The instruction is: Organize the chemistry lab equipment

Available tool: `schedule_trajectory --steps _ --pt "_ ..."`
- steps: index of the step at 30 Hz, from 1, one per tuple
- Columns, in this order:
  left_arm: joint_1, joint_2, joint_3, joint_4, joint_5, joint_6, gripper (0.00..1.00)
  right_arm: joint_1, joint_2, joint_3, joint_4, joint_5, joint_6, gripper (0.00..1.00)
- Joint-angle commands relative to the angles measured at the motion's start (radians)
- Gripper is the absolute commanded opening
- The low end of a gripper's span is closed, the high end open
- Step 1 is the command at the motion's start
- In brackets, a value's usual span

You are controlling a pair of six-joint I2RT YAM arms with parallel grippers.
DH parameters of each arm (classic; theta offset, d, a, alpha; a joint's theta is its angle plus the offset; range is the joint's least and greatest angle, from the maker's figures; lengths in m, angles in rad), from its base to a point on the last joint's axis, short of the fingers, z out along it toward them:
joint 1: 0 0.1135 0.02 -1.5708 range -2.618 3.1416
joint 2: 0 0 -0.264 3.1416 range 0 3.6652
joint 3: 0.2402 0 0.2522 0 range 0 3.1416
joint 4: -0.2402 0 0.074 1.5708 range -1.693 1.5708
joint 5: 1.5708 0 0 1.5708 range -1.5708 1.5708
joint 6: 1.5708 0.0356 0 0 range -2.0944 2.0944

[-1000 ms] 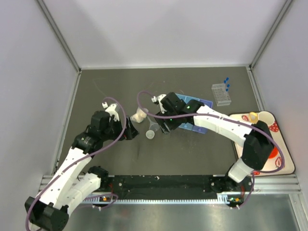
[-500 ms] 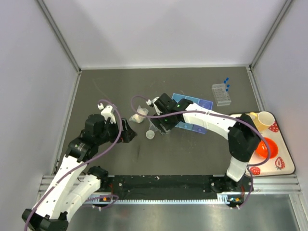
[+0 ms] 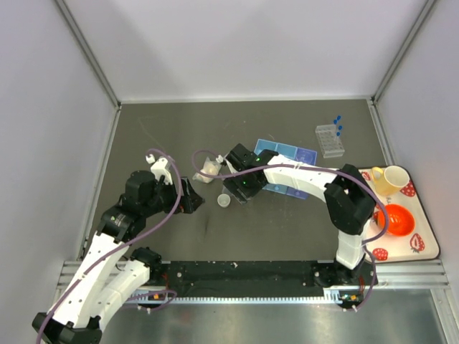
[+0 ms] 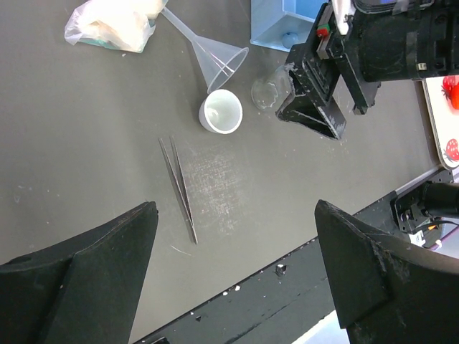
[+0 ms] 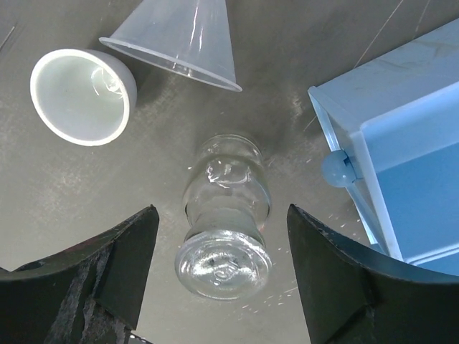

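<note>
A small clear glass jar (image 5: 226, 215) stands upright on the dark table, its top toward the camera. My right gripper (image 5: 222, 283) is open, one finger on each side of the jar with a gap on both. A white cup (image 5: 82, 97) and a clear funnel (image 5: 183, 39) lie just beyond. From the left wrist I see the same jar (image 4: 269, 89), cup (image 4: 221, 111), funnel (image 4: 215, 54) and thin metal tweezers (image 4: 179, 186). My left gripper (image 4: 233, 287) is wide open, above the table short of the tweezers. The tube rack (image 3: 330, 140) with blue-capped tubes stands far right.
A blue tray (image 3: 287, 161) lies right of my right gripper (image 3: 240, 193). A crumpled plastic bag (image 4: 115, 21) lies by the funnel. The strawberry tray (image 3: 423, 244) at the right edge holds a yellow mug (image 3: 391, 178) and an orange bowl (image 3: 394, 218).
My right gripper has moved down, coming over the glass jar. My left arm drew back a little to the left, then held still.
</note>
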Motion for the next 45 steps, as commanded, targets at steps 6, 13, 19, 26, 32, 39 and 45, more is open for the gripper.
schedule_trajectory --steps 6,13,19,26,32,39,45 --pt "-0.003 -0.007 0.026 0.014 0.012 0.022 0.96 0.008 0.028 0.044 0.025 -0.010 -0.011 0.65" --pt "-0.003 -0.011 0.026 0.014 0.010 0.022 0.96 0.008 0.036 0.042 0.028 -0.011 -0.011 0.54" --pt "-0.003 -0.014 0.026 0.011 0.005 0.021 0.96 0.008 0.042 0.039 0.032 -0.015 -0.009 0.42" --pt "-0.003 -0.007 0.027 0.011 0.002 0.027 0.96 0.008 0.022 0.039 0.034 -0.007 0.000 0.20" --pt "-0.003 0.010 0.032 0.011 -0.008 0.024 0.96 0.010 -0.053 0.013 0.031 0.007 0.011 0.19" --pt "-0.003 0.047 0.035 0.043 0.015 0.010 0.96 0.008 -0.208 -0.018 -0.007 0.028 0.041 0.19" --pt "-0.006 0.111 0.026 0.117 0.073 -0.020 0.95 0.008 -0.346 -0.009 -0.113 0.090 0.064 0.19"
